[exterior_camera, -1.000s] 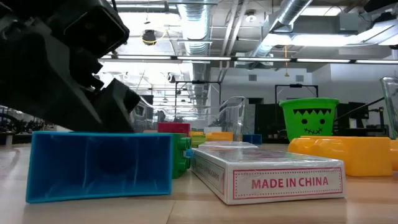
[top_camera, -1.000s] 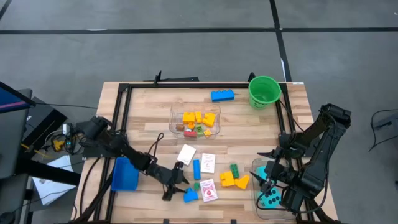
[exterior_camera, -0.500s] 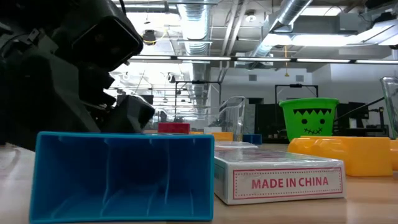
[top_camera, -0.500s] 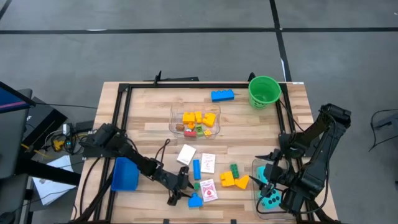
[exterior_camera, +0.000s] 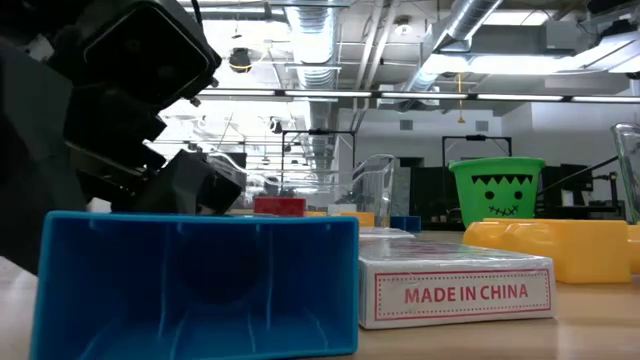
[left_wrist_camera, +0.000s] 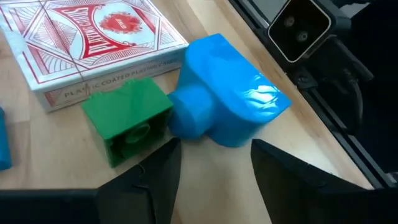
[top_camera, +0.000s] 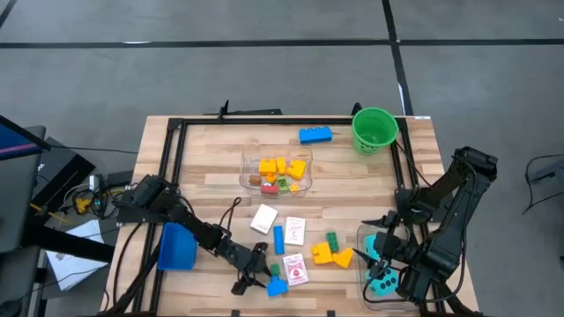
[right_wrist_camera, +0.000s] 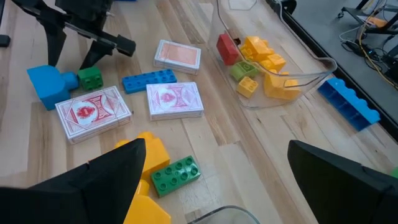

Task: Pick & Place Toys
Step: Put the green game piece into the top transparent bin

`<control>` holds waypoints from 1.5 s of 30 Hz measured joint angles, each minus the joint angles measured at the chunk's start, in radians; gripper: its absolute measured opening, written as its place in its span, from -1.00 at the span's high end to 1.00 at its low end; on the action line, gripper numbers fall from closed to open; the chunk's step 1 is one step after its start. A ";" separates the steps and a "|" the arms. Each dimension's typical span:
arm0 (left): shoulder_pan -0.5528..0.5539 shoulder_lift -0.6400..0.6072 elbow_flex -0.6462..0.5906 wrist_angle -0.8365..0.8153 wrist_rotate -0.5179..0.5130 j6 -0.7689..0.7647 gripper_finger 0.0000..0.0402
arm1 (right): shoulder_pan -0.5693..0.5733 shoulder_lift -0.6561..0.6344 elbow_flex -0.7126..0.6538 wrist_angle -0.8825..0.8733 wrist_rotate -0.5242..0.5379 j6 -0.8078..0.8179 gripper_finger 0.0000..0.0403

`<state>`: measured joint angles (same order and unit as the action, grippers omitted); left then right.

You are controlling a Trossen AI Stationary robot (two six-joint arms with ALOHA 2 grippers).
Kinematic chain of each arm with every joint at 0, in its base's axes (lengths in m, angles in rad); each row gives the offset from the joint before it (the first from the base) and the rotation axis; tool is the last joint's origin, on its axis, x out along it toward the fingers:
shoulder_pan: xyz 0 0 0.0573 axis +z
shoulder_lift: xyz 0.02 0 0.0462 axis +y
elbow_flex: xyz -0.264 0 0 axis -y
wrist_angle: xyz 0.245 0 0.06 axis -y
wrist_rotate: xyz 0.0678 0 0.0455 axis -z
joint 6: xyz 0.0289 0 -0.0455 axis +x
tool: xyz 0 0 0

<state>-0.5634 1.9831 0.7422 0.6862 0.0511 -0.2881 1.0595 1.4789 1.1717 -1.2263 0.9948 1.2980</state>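
A blue brick [left_wrist_camera: 233,106] lies on its side near the table's front edge, its hollow underside [exterior_camera: 195,285] facing the low view. Beside it are a small green brick [left_wrist_camera: 127,118] and a red-and-white card pack [left_wrist_camera: 87,43]. My left gripper [left_wrist_camera: 214,168] is low over the table and open, its fingertips just short of the blue brick [top_camera: 278,285]. My right gripper [right_wrist_camera: 217,180] hangs wide open above a clear tub [top_camera: 370,298] holding teal dice [top_camera: 385,282]. More cards [top_camera: 294,231], a long blue brick [top_camera: 278,239] and yellow bricks [top_camera: 330,255] lie mid-table. My left gripper has its open fingertips [left_wrist_camera: 171,152] right at the blue brick's near end [left_wrist_camera: 227,138]; I cannot tell whether one touches it. The fingers slant down from the table's left. The brick lies on the table on its side.
A clear tub [top_camera: 248,180] of yellow, red and green bricks stands mid-table, with a blue brick [top_camera: 315,135] and a green bucket [top_camera: 374,129] behind it. A blue tray [top_camera: 176,246] sits under my left arm. A black frame [top_camera: 172,167] rims the table.
My left gripper has moved down and toward the table's near edge, tipping further downward. The blue brick has slid toward the near edge ahead of it and now fills more of the low view, hiding the green brick there. The right arm kept still.
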 joint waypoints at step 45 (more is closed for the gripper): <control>0.054 -0.015 -0.001 0.009 -0.159 0.201 -0.14 | 0.000 0.000 0.000 0.005 -0.026 0.002 -0.91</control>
<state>-0.5091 1.9684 0.7410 0.6953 -0.1077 -0.0868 1.0595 1.4792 1.1721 -1.2217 0.9688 1.3003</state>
